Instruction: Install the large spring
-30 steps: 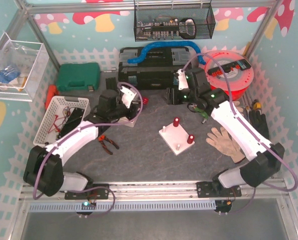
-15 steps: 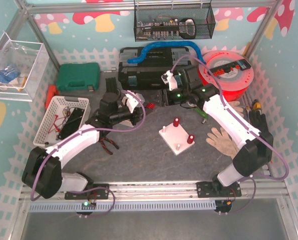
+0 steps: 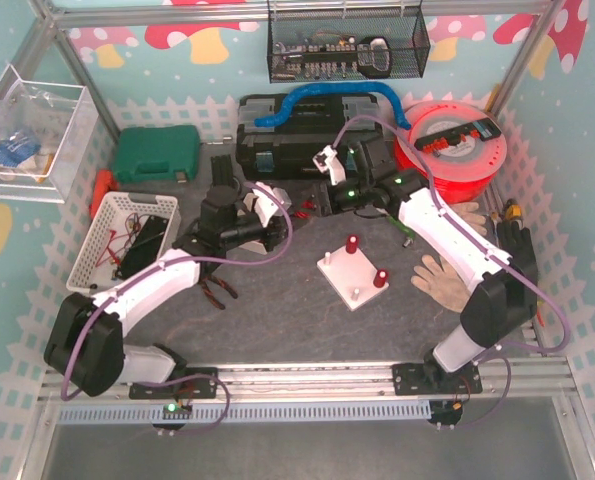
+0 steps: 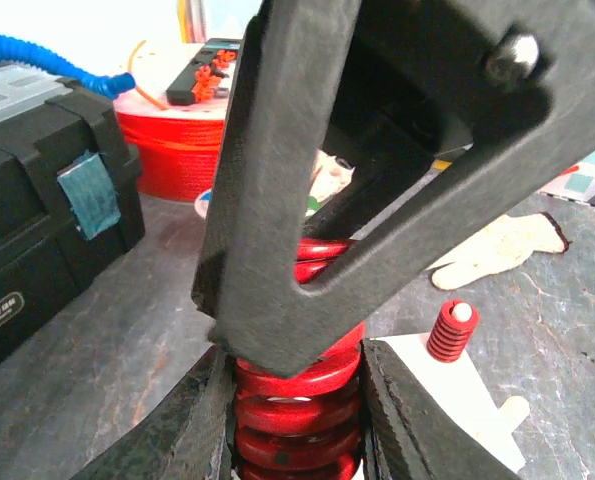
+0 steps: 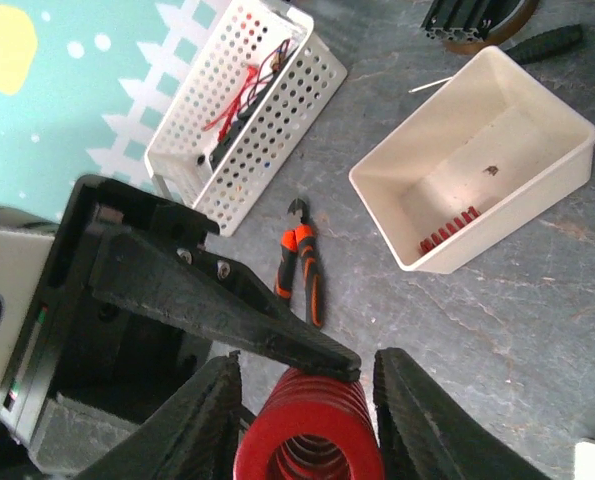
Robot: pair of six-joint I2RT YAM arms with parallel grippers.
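The large red spring (image 4: 297,385) sits between my left gripper's (image 4: 297,410) fingers, which are shut on its coils. In the top view the two grippers meet above the mat, left (image 3: 282,218) and right (image 3: 312,200), with the spring (image 3: 299,208) between them. In the right wrist view the spring's open end (image 5: 312,425) fills the gap of my right gripper (image 5: 307,400), and both fingers appear to touch its sides. A left finger lies across the spring there. The white base plate (image 3: 342,268) carries two small red springs on pegs; one shows in the left wrist view (image 4: 451,332).
A white bin (image 5: 477,150) holding a small red spring, orange pliers (image 5: 302,260) and a white basket (image 5: 247,100) lie left of and below the grippers. A black toolbox (image 3: 297,140) and a red spool (image 3: 457,150) stand behind. Gloves (image 3: 447,275) lie right of the plate.
My right arm has swung left and come up to the left gripper. The left gripper has turned toward it with the spring. The two now meet on the spring.
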